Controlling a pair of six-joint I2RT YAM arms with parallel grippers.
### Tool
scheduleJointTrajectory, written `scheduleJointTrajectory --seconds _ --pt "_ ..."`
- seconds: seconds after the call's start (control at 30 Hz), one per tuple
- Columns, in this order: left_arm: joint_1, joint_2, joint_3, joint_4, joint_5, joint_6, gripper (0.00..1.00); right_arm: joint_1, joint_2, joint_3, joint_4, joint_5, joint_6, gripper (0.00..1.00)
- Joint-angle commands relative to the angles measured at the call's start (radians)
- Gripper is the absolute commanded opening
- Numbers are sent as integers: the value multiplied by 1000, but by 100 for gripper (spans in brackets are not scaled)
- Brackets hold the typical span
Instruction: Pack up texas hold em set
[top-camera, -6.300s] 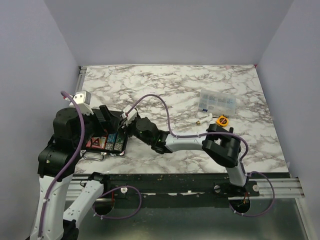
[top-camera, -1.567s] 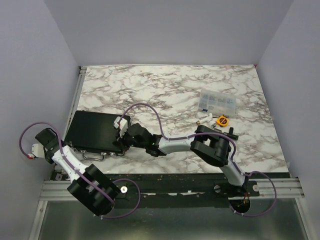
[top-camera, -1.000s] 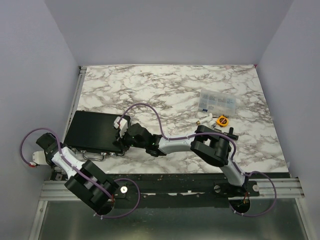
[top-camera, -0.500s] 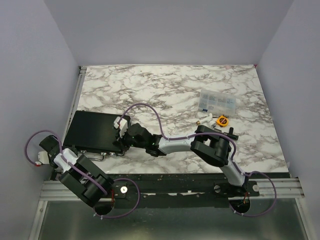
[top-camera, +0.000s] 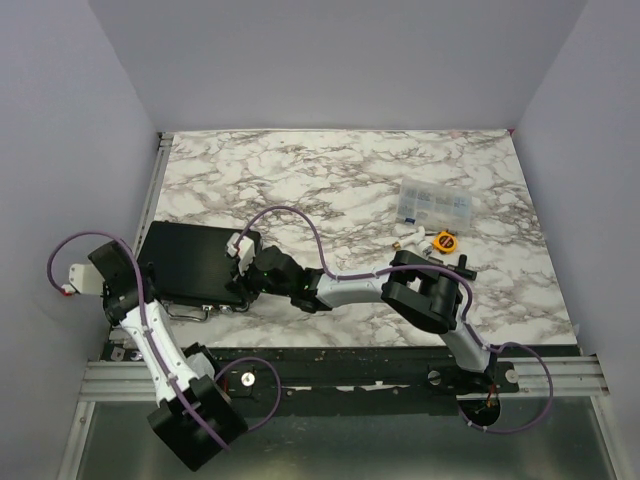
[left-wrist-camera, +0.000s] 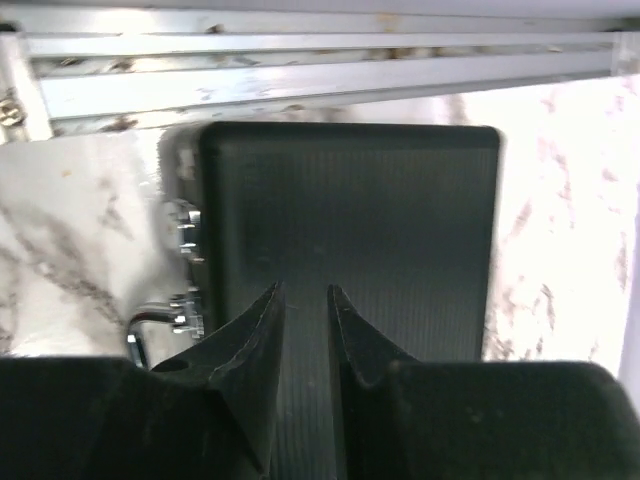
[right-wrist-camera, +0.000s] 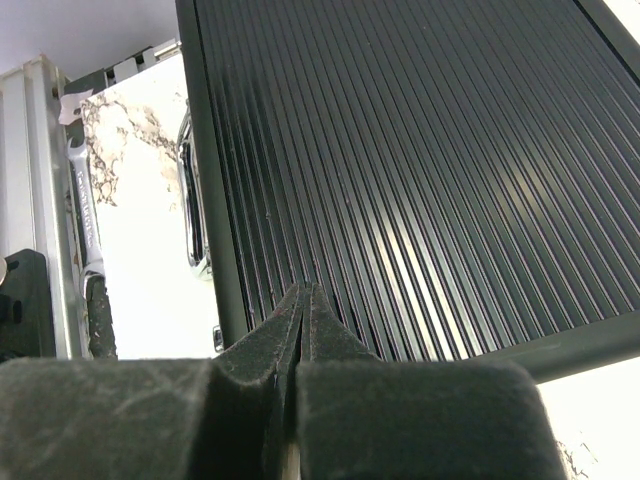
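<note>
1. The black hinged case (top-camera: 190, 262) lies flat with its lid down on the marble table (top-camera: 350, 170). It sits at the table's left side, close to the front edge.
2. Its silver latches (left-wrist-camera: 186, 225) and a metal carry handle (left-wrist-camera: 145, 322) run along the long side that faces your arm bases.
3. Your right arm stretches leftward across the table to the right end of the case.
4. In the right wrist view, the right gripper (right-wrist-camera: 303, 292) has its two fingers pressed tight together with nothing between them. The tips point at the ribbed lid, close to one of its edges. You cannot tell whether they touch the lid.
5. Your left arm is folded at the table's front left corner, beside the left end of the case.
6. In the left wrist view, the left gripper (left-wrist-camera: 304, 292) hangs over the case lid. Its jaws stand a narrow gap apart and the gap holds nothing.
7. A clear plastic compartment box (top-camera: 433, 204) sits on the right side of the table, well apart from the case.
8. An orange ring (top-camera: 445, 241) lies just in front of that box, near the right arm's elbow.
</note>
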Motion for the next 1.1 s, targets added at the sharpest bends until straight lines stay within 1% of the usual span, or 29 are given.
scheduleJointTrajectory --seconds 0.0,0.03,0.07,0.13,0.27,0.37,0.43,0.53,0.63,0.7,0.77,0.83,0.87,0.93,1.0,1.07 --pt "-113 -71 69 -25 -76 39 26 8 57 4 -133 -8 -4 1" --pt "-133 -79 74 -25 -81 49 28 7 59 6 -133 -6 0 1" --pt "-141 -84 74 -31 -84 50 35 7 63 6 -133 -7 2 1" --pt "-141 -91 57 -39 -77 38 42 7 73 15 -143 -8 6 1" --pt "-141 -62 30 -37 -85 42 43 7 84 23 -145 -16 15 1" --pt "-148 -43 38 -28 -50 70 42 7 83 22 -146 -4 15 1" --pt "-193 -59 50 -20 -25 92 43 5 67 15 -145 19 23 1" --pt "-298 -98 84 27 41 162 50 -14 4 -8 -141 59 85 1" --pt "-443 -100 174 65 119 255 54 -85 -93 -30 -167 62 200 4" --pt "-534 -88 239 73 197 319 61 -145 -173 -45 -229 66 265 6" --pt "-619 -84 275 102 237 341 69 -192 -284 -97 -273 90 291 8" --pt "-673 -82 266 176 307 328 78 -216 -424 -181 -292 175 275 12" --pt "-684 -74 249 228 376 310 80 -221 -481 -229 -312 229 257 14" --pt "-694 -46 228 321 512 287 81 -223 -606 -306 -378 351 220 25" --pt "-763 -26 236 346 550 301 82 -225 -726 -367 -468 494 217 34" --pt "-815 -30 249 350 546 342 82 -228 -855 -408 -580 625 241 42"
